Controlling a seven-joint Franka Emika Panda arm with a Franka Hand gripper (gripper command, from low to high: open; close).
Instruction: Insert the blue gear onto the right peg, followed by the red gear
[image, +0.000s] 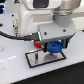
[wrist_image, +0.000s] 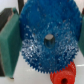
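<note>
From my station I see the gripper (image: 53, 46) low over the base plate (image: 35, 60), its fingers clasped on the blue gear (image: 54, 47), one on each side of the disc. On the wrist view the blue gear (wrist_image: 47, 40) fills the space between the two green finger pads (wrist_image: 9, 42), its toothed rim pressed against them. Only a pale grey surface shows through the gear's centre hole, directly beneath the gripper. The red gear (wrist_image: 64, 75) lies just beside the blue one's rim, outside the fingers.
</note>
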